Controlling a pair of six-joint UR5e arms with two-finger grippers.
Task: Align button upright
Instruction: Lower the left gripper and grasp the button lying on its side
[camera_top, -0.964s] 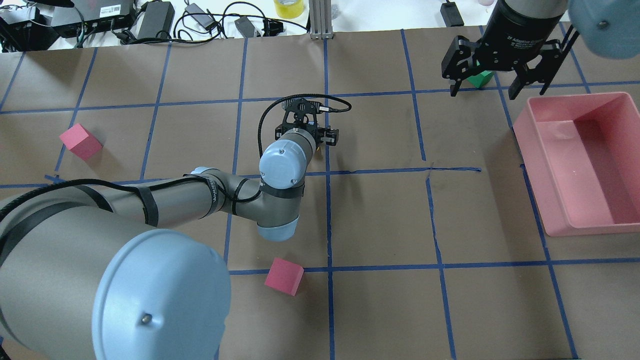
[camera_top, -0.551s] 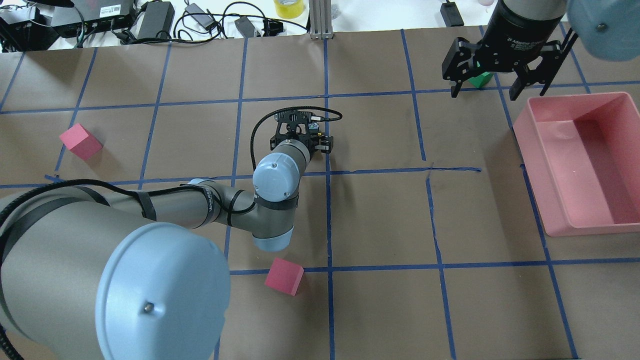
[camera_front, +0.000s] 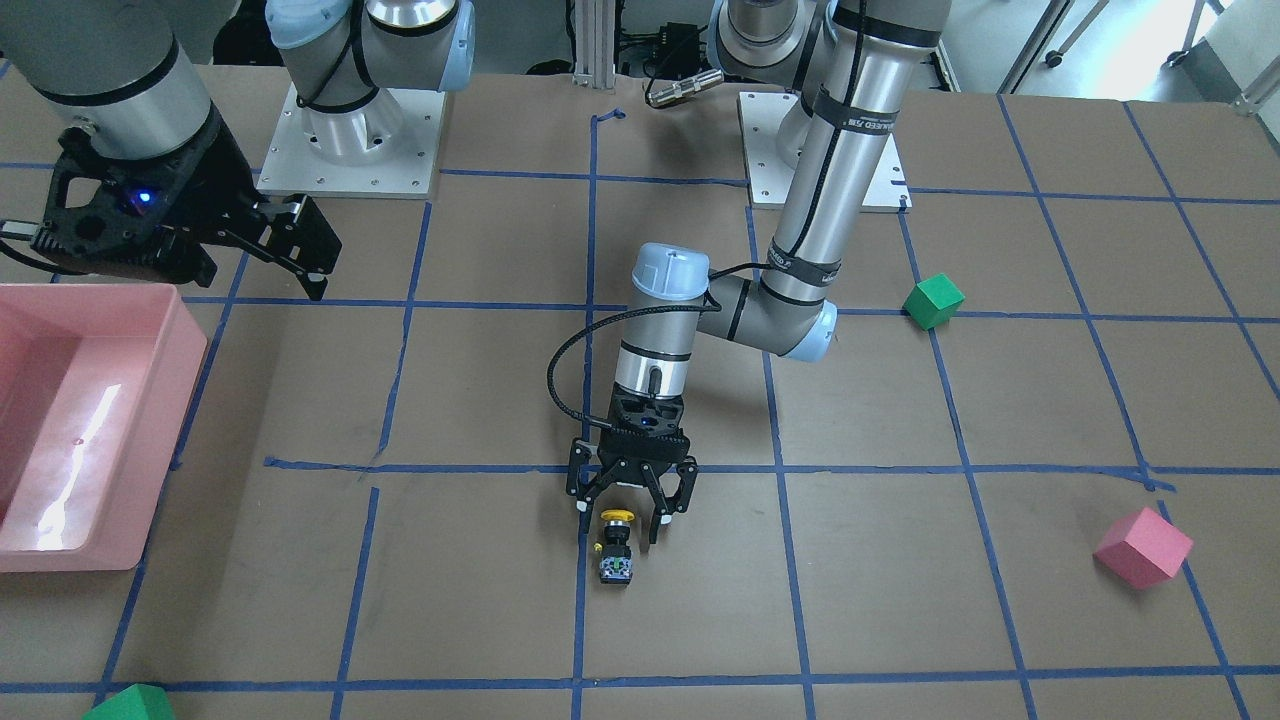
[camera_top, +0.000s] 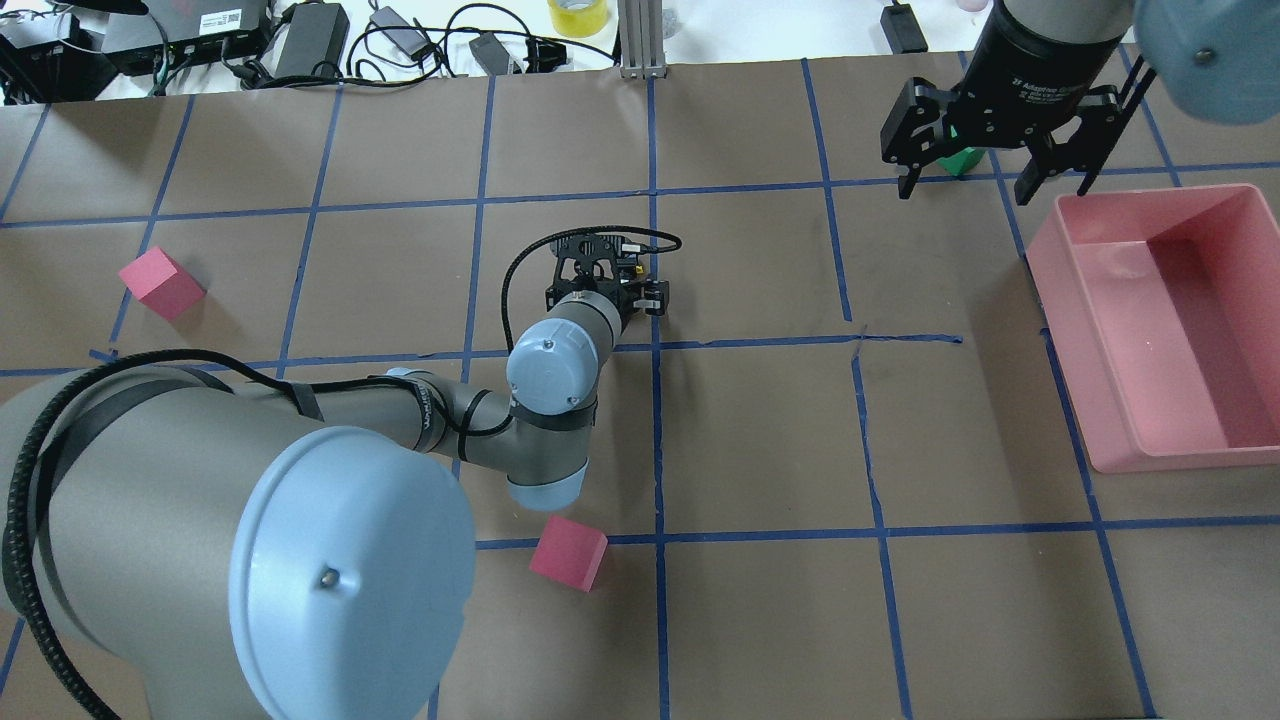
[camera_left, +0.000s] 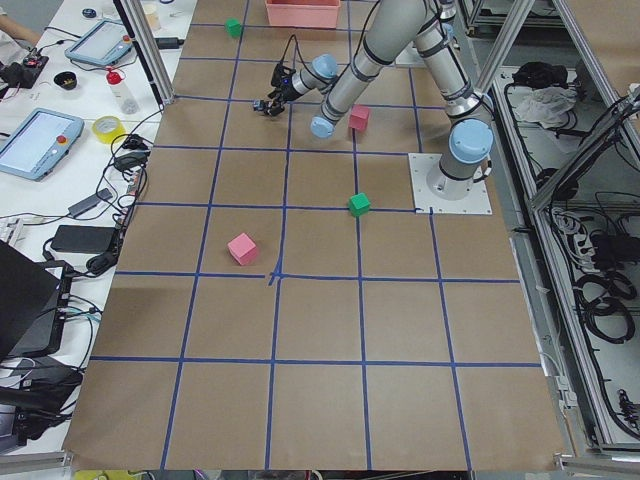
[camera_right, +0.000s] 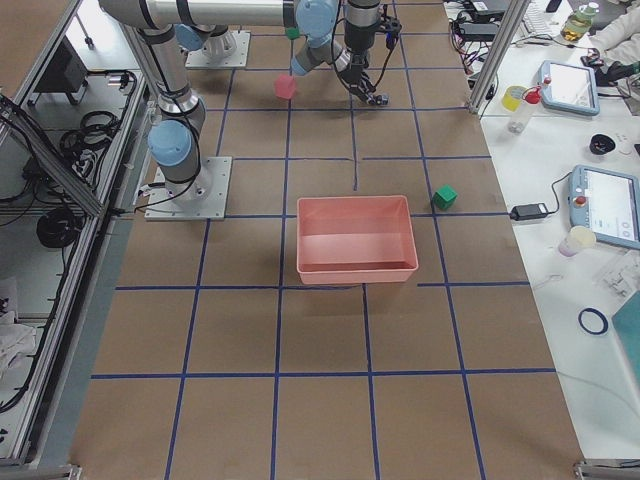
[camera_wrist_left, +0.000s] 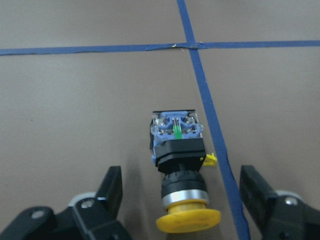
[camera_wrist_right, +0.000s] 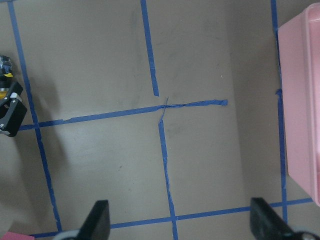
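The button lies on its side on the brown paper, next to a blue tape line. Its yellow cap points toward my left gripper and its grey base end points away. My left gripper is open, low over the table, with one finger on each side of the cap, not touching it. The gripper also shows in the front view. In the overhead view my wrist hides most of the button. My right gripper is open and empty, high at the far right.
A pink bin stands at the right. Pink cubes lie at the left and near the front. One green cube sits beyond my right gripper. Another lies near my left arm's base.
My left gripper has come down and back a little, and now straddles the button's cap. The right gripper has hardly moved.
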